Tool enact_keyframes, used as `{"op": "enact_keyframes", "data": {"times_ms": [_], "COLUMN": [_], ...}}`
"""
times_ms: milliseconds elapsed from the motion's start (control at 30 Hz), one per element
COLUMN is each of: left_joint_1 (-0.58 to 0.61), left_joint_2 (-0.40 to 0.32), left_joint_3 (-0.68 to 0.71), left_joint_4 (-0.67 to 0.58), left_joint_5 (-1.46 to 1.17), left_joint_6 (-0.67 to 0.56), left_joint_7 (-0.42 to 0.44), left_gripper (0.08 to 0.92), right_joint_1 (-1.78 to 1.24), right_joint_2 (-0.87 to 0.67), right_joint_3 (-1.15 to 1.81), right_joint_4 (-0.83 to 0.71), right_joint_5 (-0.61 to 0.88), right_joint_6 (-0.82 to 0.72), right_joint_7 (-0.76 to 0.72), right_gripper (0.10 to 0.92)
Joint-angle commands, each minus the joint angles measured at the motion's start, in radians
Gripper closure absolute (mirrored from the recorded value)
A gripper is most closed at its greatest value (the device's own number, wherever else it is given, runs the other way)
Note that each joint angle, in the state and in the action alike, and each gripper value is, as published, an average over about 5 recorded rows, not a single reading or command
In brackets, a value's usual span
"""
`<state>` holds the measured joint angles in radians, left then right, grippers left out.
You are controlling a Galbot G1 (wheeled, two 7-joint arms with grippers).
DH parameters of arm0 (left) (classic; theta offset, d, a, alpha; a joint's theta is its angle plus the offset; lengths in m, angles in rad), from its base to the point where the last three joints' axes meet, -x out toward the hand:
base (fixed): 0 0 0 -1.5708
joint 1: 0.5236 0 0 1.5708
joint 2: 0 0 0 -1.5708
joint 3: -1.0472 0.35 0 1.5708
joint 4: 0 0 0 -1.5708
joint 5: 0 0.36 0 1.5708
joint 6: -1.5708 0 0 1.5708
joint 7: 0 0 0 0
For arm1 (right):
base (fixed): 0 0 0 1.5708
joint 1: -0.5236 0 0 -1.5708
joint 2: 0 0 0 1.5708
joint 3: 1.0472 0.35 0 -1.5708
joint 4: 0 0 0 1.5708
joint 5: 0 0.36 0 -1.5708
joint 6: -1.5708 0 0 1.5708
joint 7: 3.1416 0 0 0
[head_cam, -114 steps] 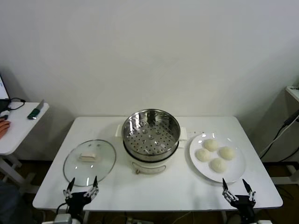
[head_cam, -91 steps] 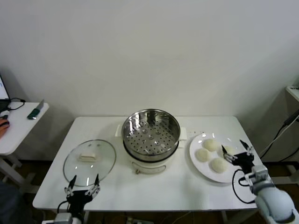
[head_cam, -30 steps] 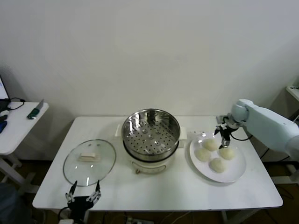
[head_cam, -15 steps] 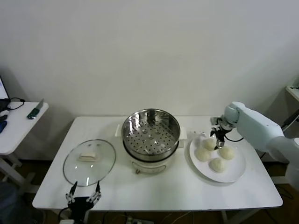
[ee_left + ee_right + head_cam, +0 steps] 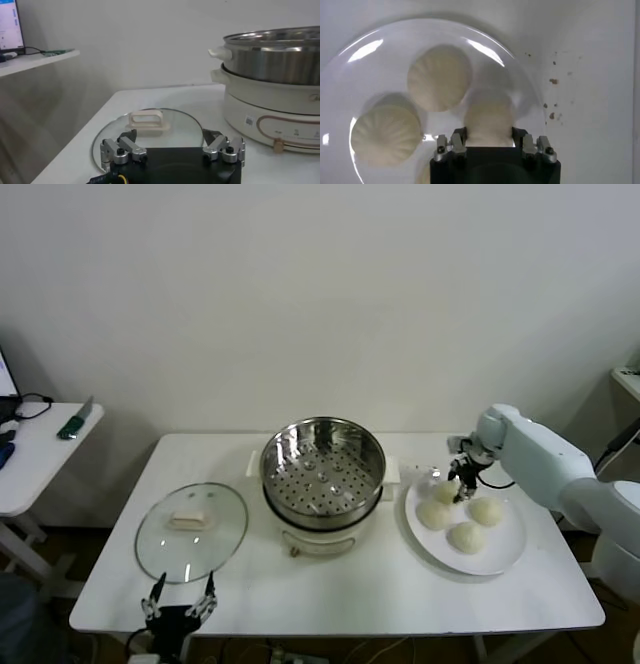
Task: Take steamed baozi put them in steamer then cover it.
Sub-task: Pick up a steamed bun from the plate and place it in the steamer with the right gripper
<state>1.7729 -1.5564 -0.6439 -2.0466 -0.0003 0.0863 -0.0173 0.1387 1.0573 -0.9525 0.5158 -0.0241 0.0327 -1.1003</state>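
Plain white wall (image 5: 320,294) behind, white rectangular surface (image 5: 330,584) at centre, second white side desk (image 5: 45,449) far left, cables (image 5: 600,474) trailing at right.
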Motion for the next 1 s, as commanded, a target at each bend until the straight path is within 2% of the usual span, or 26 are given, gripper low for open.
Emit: {"op": "enact_keyframes", "data": {"times_ms": [33, 233, 433, 567, 700, 833, 1000], "left_joint_1": [0.0, 0.0, 0.0, 0.001, 0.0, 0.0, 0.003], "left_joint_2": [0.001, 0.0, 0.001, 0.002, 0.002, 0.003, 0.002], "left_joint_3": [0.001, 0.005, 0.006, 0.01, 0.017, 0.025, 0.037], "left_joint_4": [-0.002, -0.006, -0.009, -0.011, -0.011, -0.012, -0.015], "left_joint_5": [0.001, 0.004, 0.005, 0.007, 0.009, 0.012, 0.021], "left_joint_6": [0.0, -0.001, -0.001, -0.001, -0.001, -0.001, -0.003], "left_joint_7": [0.0, 0.0, -0.001, -0.001, -0.003, -0.009, -0.017], "left_gripper": [0.177, 0.177, 0.177, 0.177, 0.177, 0.177, 0.177], "right_joint_1": [0.1, 0.381, 0.612, 0.713, 0.741, 0.716, 0.615], "right_joint_2": [-0.038, -0.096, -0.084, -0.057, -0.008, 0.065, 0.172], "right_joint_3": [-0.087, -0.331, -0.445, -0.497, -0.518, -0.518, -0.505], "right_joint_4": [0.097, 0.307, 0.462, 0.621, 0.745, 0.774, 0.678], "right_joint_5": [0.079, 0.235, 0.318, 0.334, 0.284, 0.209, 0.111], "right_joint_6": [0.015, 0.086, 0.182, 0.242, 0.303, 0.382, 0.478], "right_joint_7": [-0.005, -0.038, -0.066, -0.057, -0.024, 0.012, 0.073], "right_gripper": [0.414, 0.414, 0.414, 0.414, 0.414, 0.41, 0.414]}}
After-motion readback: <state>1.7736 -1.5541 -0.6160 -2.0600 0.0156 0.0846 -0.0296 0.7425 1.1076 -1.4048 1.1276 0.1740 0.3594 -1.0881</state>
